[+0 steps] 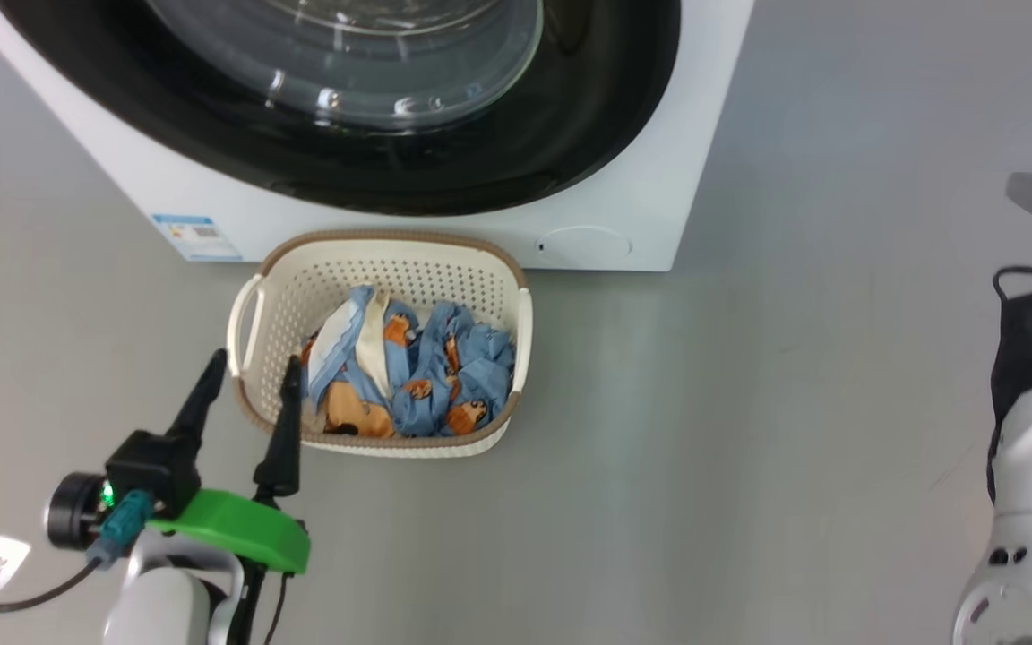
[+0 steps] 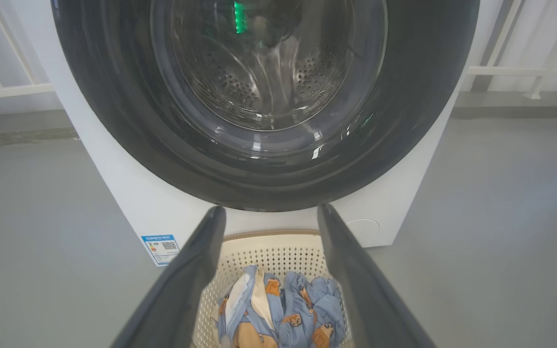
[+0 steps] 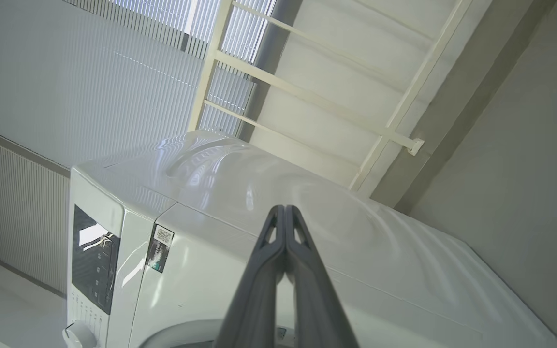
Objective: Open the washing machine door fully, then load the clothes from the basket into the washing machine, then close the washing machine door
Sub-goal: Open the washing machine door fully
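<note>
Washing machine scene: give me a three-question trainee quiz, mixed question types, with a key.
1. True or false: the washing machine door is closed.
2. Fill in: the left end effector is open; the right end effector is ____.
3. The clothes are: A) held by the left end effector B) in the basket C) draped over the washing machine door.
Key: 1 true; 2 shut; 3 B.

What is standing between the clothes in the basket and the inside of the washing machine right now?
The washing machine door is: it sits shut across the opening. The clothes lie in the basket on the floor just below it. Nothing else visible blocks the way.
</note>
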Tool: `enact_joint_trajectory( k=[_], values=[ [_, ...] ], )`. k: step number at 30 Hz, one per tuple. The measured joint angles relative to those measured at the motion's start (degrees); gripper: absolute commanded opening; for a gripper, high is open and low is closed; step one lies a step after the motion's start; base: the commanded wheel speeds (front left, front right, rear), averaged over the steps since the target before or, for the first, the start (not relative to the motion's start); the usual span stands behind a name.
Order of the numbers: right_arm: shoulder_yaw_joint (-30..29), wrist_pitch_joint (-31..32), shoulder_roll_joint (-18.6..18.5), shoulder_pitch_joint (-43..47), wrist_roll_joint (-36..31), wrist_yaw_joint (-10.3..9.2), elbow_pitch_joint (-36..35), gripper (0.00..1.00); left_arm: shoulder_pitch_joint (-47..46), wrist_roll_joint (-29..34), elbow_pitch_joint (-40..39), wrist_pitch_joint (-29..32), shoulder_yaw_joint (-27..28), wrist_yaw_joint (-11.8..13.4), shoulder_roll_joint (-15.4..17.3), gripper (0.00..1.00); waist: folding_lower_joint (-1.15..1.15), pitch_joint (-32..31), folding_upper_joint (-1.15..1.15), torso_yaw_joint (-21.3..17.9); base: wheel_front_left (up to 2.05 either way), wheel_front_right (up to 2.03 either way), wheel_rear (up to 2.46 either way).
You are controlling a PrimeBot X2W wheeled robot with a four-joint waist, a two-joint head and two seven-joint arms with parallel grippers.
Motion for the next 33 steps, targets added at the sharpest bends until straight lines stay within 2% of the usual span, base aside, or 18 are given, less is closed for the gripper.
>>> enact_joint_trajectory(
  k=[8,15,25,33],
  values=[
    [-0.38,9.5,-0.01,-8.64,0.34,0.0,7.95,0.0,-2.73,0.0,0.59,0.0,-1.59,-0.49,-1.05,1.0,0.0,2.63,0.0,2.78,0.0,0.0,0.0],
    [-1.83,15.99,-0.09,-15.03,-2.9,0.0,12.96,0.0,-3.53,-0.01,0.81,0.0,-2.04,-0.55,-1.37,1.0,0.0,4.89,0.0,4.8,0.0,0.0,0.0],
    [-4.05,23.57,-0.55,-24.0,-9.89,0.0,16.99,0.0,-6.06,-0.16,-1.48,0.0,-2.34,-0.64,-1.79,1.0,0.0,8.75,0.0,6.53,0.0,0.0,0.0],
    [-4.98,28.62,-0.42,-25.75,-11.8,0.0,17.77,0.0,-6.93,-0.87,-2.25,0.0,-3.04,-0.68,-2.27,1.0,0.0,10.71,0.0,7.52,0.0,0.0,0.0]
  ],
)
